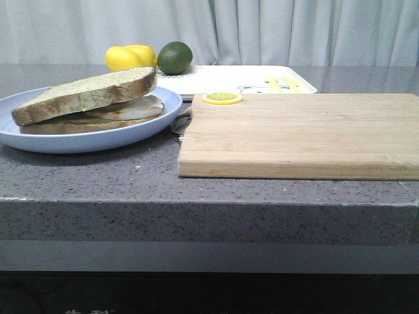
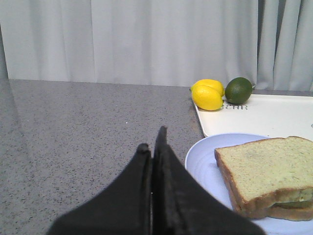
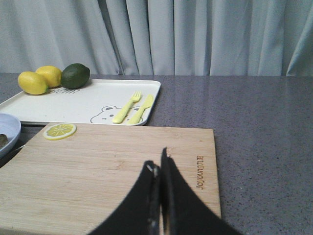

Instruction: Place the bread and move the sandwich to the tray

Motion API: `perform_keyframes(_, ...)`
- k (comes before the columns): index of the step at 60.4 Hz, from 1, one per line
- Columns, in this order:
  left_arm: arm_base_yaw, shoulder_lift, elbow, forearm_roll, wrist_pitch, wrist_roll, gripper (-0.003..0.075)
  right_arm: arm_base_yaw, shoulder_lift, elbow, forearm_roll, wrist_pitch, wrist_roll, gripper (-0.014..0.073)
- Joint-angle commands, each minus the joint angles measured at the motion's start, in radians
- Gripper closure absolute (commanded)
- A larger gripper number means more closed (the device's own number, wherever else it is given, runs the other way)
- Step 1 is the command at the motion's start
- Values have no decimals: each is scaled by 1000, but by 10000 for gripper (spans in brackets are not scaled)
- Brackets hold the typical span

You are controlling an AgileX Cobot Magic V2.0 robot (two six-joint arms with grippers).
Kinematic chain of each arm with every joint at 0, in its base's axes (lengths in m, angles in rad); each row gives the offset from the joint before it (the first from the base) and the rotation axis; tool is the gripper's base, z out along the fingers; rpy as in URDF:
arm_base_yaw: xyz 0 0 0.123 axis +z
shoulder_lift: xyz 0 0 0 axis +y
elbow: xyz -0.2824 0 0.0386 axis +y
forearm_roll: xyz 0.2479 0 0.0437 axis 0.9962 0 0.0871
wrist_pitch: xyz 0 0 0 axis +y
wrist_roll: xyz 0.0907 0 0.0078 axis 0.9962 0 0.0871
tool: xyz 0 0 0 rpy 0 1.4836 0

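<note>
- Left gripper (image 2: 152, 147): black fingers pressed together, nothing between them, hovering over bare grey counter (image 2: 73, 137) just beside the blue plate (image 2: 205, 156).
- Right gripper (image 3: 159, 169): fingers likewise closed and empty, sitting above the near part of the wooden cutting board (image 3: 112, 171).
- Neither arm shows in the front view.
- Sandwich (image 1: 88, 104): on the pale blue plate at the left of the counter. Top bread slice (image 1: 85, 91) lies tilted on the egg filling (image 1: 134, 108), bottom slice flat under it.
- Left wrist view shows the same stack (image 2: 266, 174), greenish-tan crumb, brown crust, near the plate's edge.
- Plate rim sits right next to the board's left corner; can't tell if they touch.
- Tray (image 1: 222, 78): white, rectangular, at the back of the counter behind the board. Small dark bear drawing printed on it (image 3: 105, 115).
- Yellow fork (image 3: 127, 106) and knife (image 3: 142, 108) lie side by side on the tray next to the drawing.
- Two lemons (image 1: 129, 57) and an avocado (image 1: 175, 57) at the tray's far left corner, touching each other.
- Lemon slice (image 1: 222, 98) flat on the board's back left corner.
- Grey curtain (image 1: 294, 29) behind everything.
</note>
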Motion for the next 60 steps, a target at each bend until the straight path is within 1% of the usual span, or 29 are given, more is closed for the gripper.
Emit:
perform_keyframes(1,-1,10,-26,-11,-76,-4,741,-6,9,-27,9,-77,-1,650)
perform_keyframes(50,-1,10,-26,-11,-82,-4,736,-6,9,-27,9,-77,-1,650)
perform_keyframes(52,-1,10,-26,-11,-84,-4,720,-6,9,-27,9,-77,-1,650)
perform_keyframes(55,-1,10,-26,-11,-94,-4,675,-6,9,-27,9,-77,-1,650)
perform_keyframes(60,-1,10,-26,-11,-116,-4,539,-6,9,-27,9,-77,-1,650)
